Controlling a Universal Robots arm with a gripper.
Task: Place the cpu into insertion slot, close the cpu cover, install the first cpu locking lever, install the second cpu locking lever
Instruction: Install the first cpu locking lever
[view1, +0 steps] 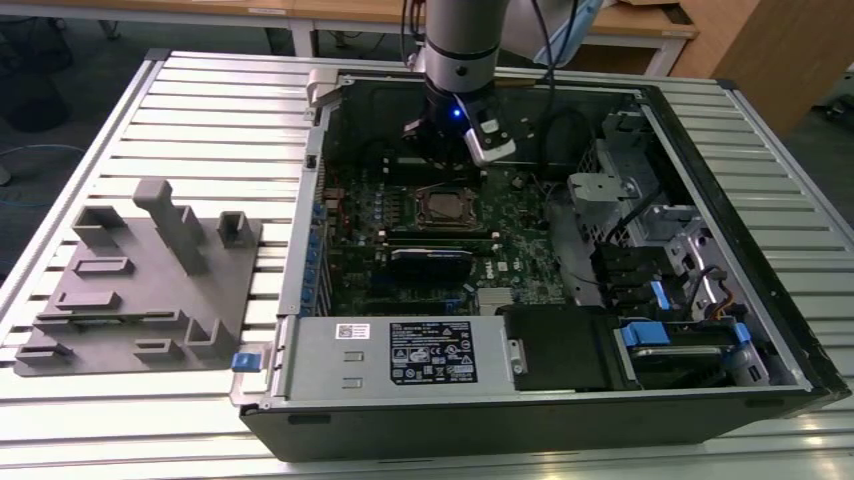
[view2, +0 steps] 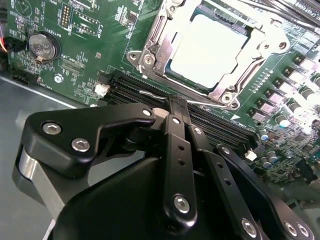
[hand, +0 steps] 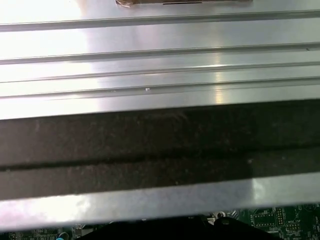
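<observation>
The cpu (view2: 207, 50) lies in the insertion slot (view1: 445, 205) on the green board, pale metal top up. The cpu cover (view2: 154, 46), a silvery frame, lies flat around it, and the chip shows through its window. My gripper (view2: 177, 101) hangs just beside the socket's edge, over the black memory slots. Its black fingers (view2: 172, 130) are pressed together with nothing visibly between them. A thin silvery lever rod (view2: 150, 93) runs along that edge right at the fingertips; whether they touch it I cannot tell. In the exterior view the gripper (view1: 445, 168) sits just behind the socket.
The open computer case (view1: 307, 250) rests on a slatted metal table (hand: 160, 55). A grey fixture with blocks (view1: 147, 280) stands at the exterior view's left. A power supply (view1: 400, 350), drive cages (view1: 641, 230), a coin battery (view2: 41, 46) and memory slots (view2: 220, 127) surround the socket.
</observation>
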